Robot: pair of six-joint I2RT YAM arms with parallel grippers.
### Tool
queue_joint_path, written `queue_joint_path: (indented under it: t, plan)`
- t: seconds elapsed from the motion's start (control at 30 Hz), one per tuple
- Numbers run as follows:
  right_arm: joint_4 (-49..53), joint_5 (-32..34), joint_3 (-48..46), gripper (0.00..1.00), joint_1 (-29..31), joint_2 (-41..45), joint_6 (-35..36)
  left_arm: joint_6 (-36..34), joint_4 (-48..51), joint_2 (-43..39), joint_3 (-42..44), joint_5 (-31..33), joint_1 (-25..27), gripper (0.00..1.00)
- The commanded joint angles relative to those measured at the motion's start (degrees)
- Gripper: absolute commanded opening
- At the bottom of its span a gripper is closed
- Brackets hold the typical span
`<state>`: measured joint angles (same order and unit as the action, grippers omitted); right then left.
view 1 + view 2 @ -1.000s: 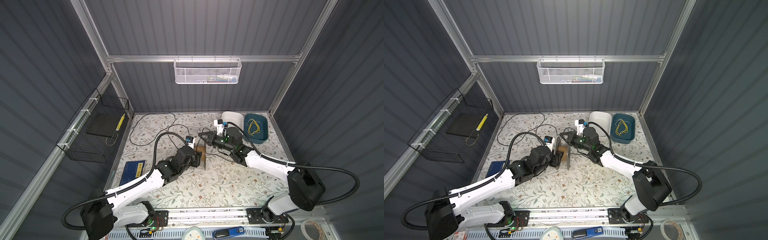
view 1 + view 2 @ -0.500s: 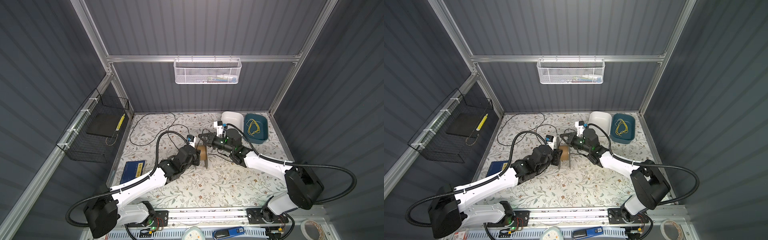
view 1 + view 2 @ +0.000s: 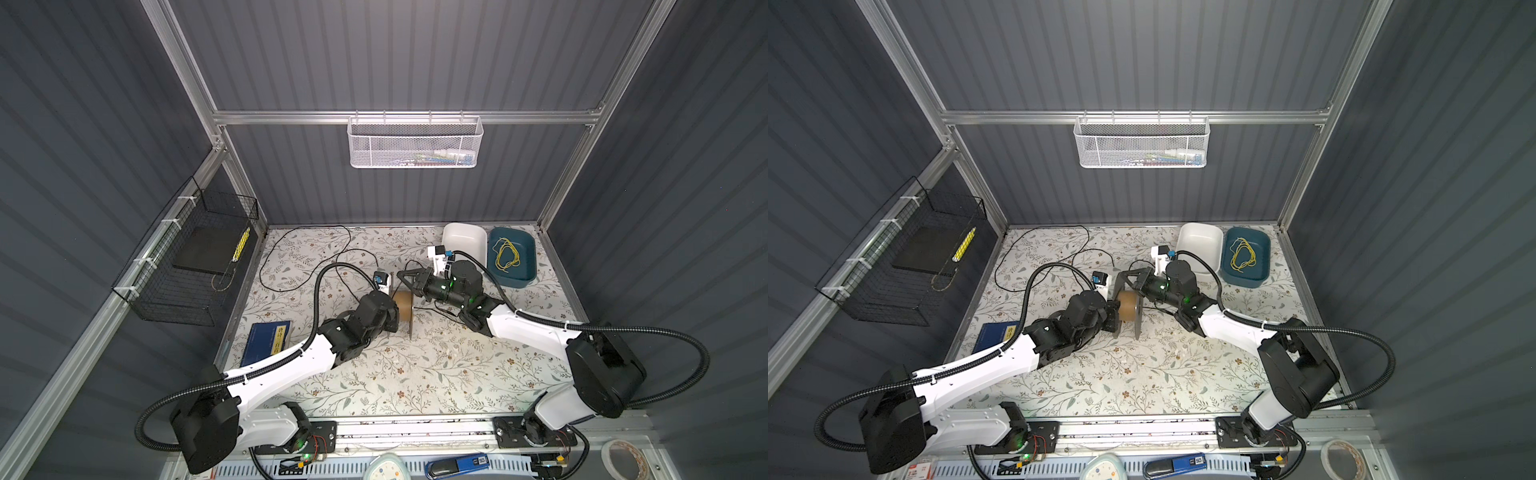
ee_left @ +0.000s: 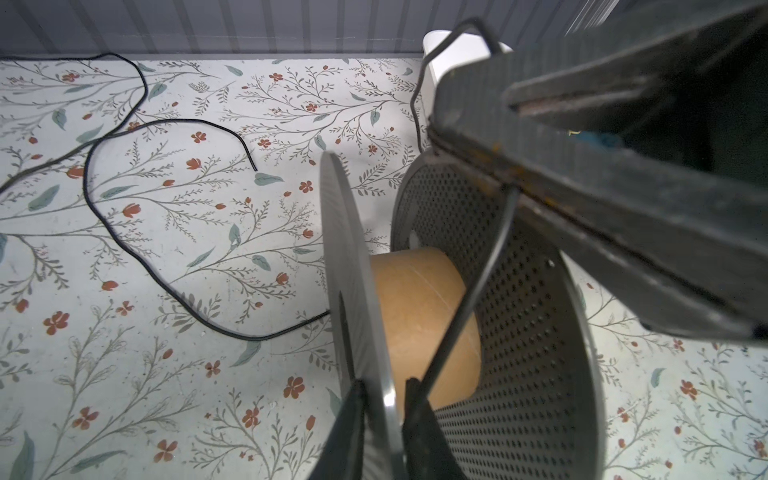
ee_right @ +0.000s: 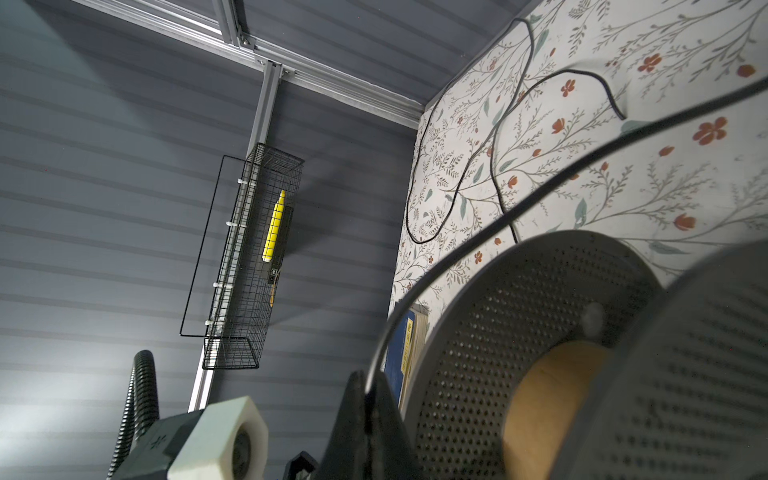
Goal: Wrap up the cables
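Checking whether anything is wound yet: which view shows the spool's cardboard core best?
Left wrist view: the cardboard core sits close, one black cable strand crossing it. The right wrist view catches a slice behind a flange; both top views show it tiny.

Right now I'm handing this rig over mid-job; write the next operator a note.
Left end effector: clamped on one flange of the spool.
Right end effector: shut on the cable, which crosses the bare core.
Slack lies loose on the table, back left.
Done: spool steadied, cable gripped; no turns visible.
Left: all the winding.
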<state>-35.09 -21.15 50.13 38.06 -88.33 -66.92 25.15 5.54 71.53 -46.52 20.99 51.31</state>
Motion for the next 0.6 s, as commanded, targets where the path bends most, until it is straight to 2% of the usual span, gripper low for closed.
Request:
queue_joint_path:
  t: [0.0,0.17,0.43,0.57]
  plan:
    - [-2.1,0.4,-0.4,0.00,0.2,-0.4,-0.1,-0.4,2.7,-0.9,0.4,0.5,-0.2,0.13]
    - [-2.5,0.4,-0.4,0.00,0.2,-0.7,-0.4,-1.1,3.9,-1.1,-0.1,0.6,-0.2,0.01]
    - [-2.5,0.5,-0.5,0.01,0.1,-0.5,-0.2,-2.5,6.3,-2.3,-2.0,0.3,-0.2,0.00]
    - [-0.5,-0.2,0.5,0.24,-0.9,1.9,1.3,-2.9,12.6,-4.5,-5.2,1.0,-0.2,0.00]
